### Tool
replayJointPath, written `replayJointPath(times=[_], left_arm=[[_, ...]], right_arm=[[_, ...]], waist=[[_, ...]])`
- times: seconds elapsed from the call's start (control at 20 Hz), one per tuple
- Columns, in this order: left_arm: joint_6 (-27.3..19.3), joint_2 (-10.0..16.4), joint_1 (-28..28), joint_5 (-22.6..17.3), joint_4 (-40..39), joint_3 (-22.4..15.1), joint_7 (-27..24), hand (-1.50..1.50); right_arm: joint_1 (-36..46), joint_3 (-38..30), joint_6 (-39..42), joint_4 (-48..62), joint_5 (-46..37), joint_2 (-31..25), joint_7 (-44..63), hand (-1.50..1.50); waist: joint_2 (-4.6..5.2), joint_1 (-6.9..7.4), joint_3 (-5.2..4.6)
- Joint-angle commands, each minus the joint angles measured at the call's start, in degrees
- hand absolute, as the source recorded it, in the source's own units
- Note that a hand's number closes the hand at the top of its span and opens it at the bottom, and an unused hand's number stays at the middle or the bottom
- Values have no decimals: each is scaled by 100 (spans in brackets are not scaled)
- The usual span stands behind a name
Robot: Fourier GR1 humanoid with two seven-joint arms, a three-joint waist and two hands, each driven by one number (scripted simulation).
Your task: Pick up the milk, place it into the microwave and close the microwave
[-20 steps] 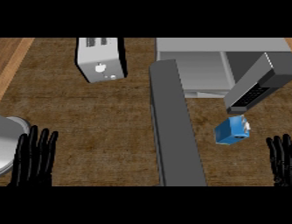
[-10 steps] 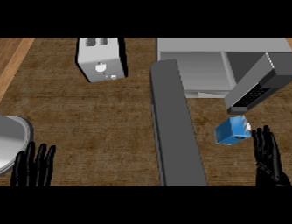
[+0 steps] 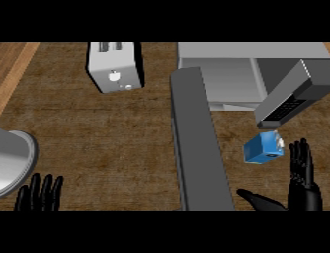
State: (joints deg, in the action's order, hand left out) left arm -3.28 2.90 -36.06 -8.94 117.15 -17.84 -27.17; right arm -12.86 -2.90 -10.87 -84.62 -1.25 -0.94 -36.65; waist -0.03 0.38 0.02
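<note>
the milk point(image 3: 263, 148) is located just left of the right hand point(image 3: 304, 195) — held spread open, nothing grasped; the left hand point(image 3: 40, 193), likewise open, is seen well apart.

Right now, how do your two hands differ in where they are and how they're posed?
The right hand stands beside the blue milk carton; the left hand is far from it, below the grey vessel. The right hand shows palm, fingers and a spread thumb; of the left hand only fingers show, at the view's lower edge. Both are black, open, fingers up, holding nothing.
</note>
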Motion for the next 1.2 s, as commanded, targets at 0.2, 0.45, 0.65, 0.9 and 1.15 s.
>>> replayJointPath(times=[0.2,0.45,0.65,0.9,1.15], left_arm=[[-40,129,-488,-17,175,-236,-272,-150],[-1,256,-356,-111,-196,-33,-525,-150],[-89,286,-627,-44,128,-369,-481,-150],[-120,313,-352,-239,-22,-180,-469,-150],[-119,296,-221,-359,-330,-44,-607,-150]], right_arm=[[707,-673,220,1653,236,-338,-925,-150],[1091,-662,154,2354,152,-255,-1287,-150],[1360,-886,161,3196,219,-277,-1947,-150],[1822,-1000,254,4025,163,-477,-2411,-150],[2145,-1205,502,4644,286,-663,-2875,-150]], waist=[[-1,6,0],[0,2,-1],[2,10,1],[5,8,1],[9,9,3]])
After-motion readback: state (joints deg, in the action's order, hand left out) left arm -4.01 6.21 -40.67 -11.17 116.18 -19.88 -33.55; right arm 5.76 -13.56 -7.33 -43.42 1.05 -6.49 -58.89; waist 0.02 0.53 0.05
